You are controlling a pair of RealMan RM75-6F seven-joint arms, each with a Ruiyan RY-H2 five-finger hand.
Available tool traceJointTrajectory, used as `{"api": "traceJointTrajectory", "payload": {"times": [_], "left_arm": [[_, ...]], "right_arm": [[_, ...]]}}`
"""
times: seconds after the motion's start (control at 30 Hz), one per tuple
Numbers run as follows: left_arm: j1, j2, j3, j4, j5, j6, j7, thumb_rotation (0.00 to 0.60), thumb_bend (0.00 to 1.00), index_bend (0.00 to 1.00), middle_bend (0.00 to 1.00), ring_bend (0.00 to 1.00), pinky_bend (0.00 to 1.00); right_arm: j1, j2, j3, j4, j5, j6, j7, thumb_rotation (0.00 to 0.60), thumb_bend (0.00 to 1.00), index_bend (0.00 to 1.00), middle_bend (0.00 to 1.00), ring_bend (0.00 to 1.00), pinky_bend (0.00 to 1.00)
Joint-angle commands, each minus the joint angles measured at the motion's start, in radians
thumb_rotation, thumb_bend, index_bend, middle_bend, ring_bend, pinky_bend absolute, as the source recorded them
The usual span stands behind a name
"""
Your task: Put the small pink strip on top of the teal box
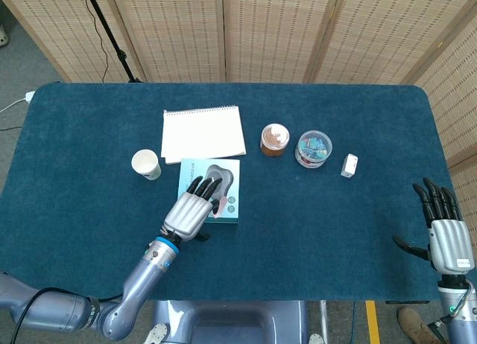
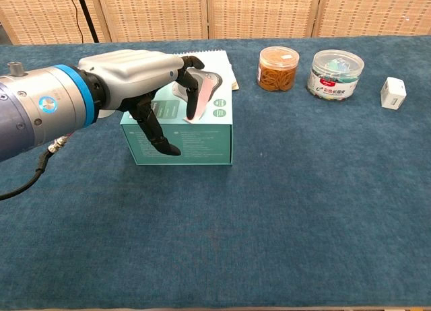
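The teal box [image 2: 182, 139] stands left of the table's middle, also seen in the head view [image 1: 223, 176]. The small pink strip [image 2: 199, 106] stands upright on the box's top, near its front right edge. My left hand [image 2: 138, 79] hovers over the box's left part with fingers spread; the strip is between its thumb and fingers. From the head view the left hand [image 1: 191, 212] covers the box's front left corner. My right hand [image 1: 445, 237] is open at the table's front right edge, far from the box.
A white spiral notebook [image 1: 203, 133] lies behind the box, a paper cup [image 1: 146, 164] to its left. To the right stand a jar of brown bands [image 2: 277, 68], a jar of coloured clips [image 2: 335, 74] and a small white box [image 2: 393, 93].
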Motion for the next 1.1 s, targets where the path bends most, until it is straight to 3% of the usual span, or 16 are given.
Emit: {"api": "traceJointTrajectory", "payload": {"times": [0.03,1.1], "left_arm": [[0.003,0.003,0.005,-0.004,0.005,0.003,0.002,0.521,0.00,0.48,0.00,0.00,0.00],[0.007,0.017,0.013,-0.021,0.019,-0.009,0.000,0.518,0.00,0.48,0.00,0.00,0.00]], "right_arm": [[0.000,0.000,0.000,0.000,0.000,0.000,0.000,0.600,0.00,0.00,0.00,0.00,0.00],[-0.001,0.002,0.001,-0.006,0.000,-0.006,-0.002,0.600,0.00,0.00,0.00,0.00,0.00]]}}
